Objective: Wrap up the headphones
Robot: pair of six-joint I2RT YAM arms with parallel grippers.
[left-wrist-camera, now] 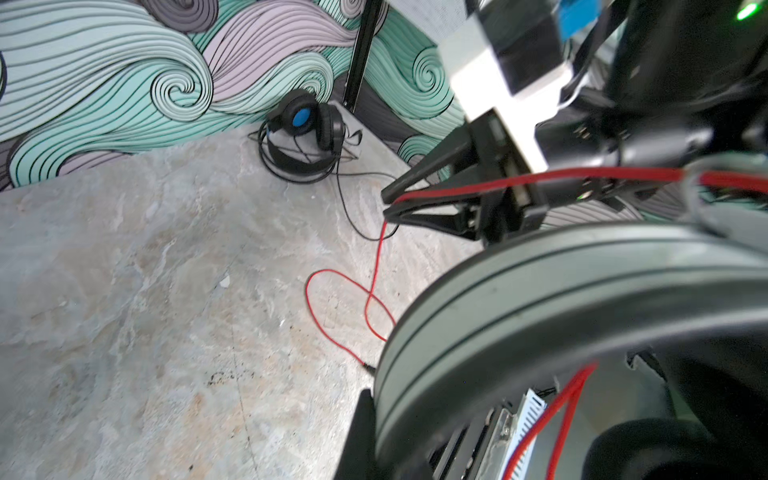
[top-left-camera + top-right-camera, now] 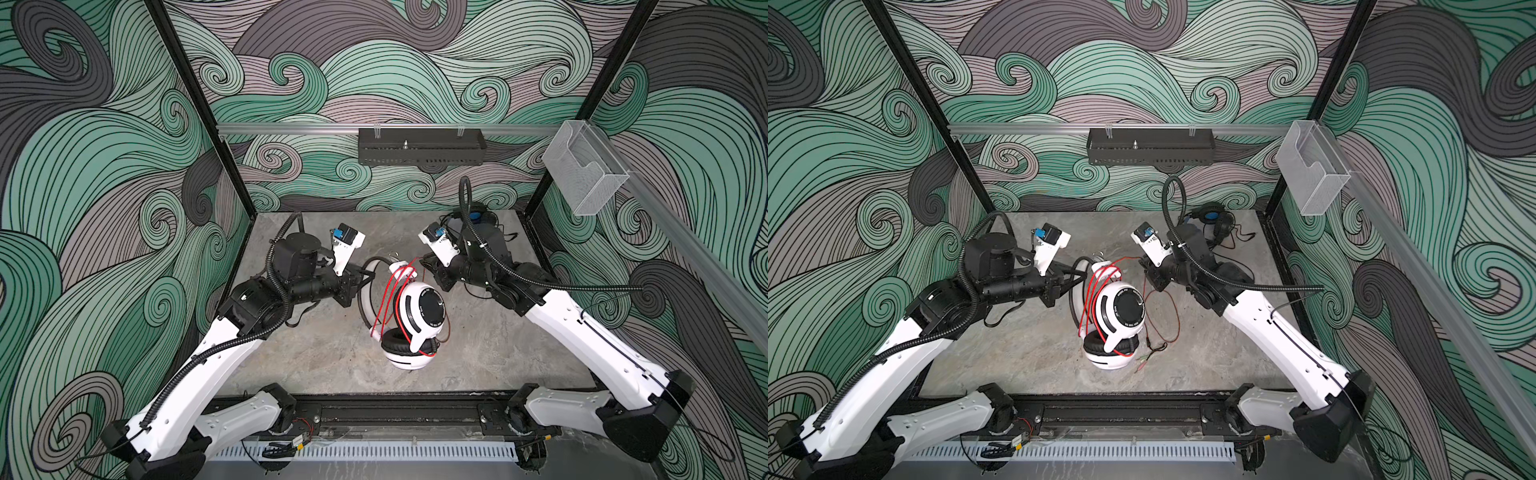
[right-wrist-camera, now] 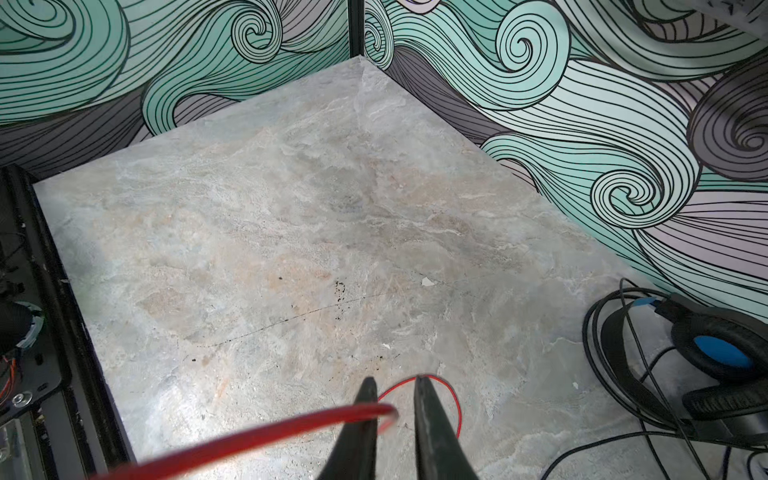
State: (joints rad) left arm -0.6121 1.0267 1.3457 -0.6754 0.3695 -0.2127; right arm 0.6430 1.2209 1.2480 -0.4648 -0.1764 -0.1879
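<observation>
Right end effector (image 3: 394,380) sits at the near edge of its wrist view, fingers parted a little. The red cord (image 1: 602,175) lies in the gap and doesn't look pinched, so call it released. Left end effector (image 2: 369,275) is clenched on the headband (image 1: 582,282) of the white headphones (image 2: 432,309), holding them up in the air above the desk (image 2: 324,357) with both cups off it. Several cord turns already cross band and cups, and the loose tail snakes over the desk on the right down to the plug end (image 2: 1152,352). Step, my read: mid-wrap, between turns. Next move likely needs a fresh pinch further along the tail, then another pass round the band, left grip steady, cord taut. Black headphones (image 2: 1214,220) sit in the far right corner with their cord loose around them, not started. Hidden: left fingertips behind the band, black headphones mostly behind the right arm in a top view, near cord blurred.
</observation>
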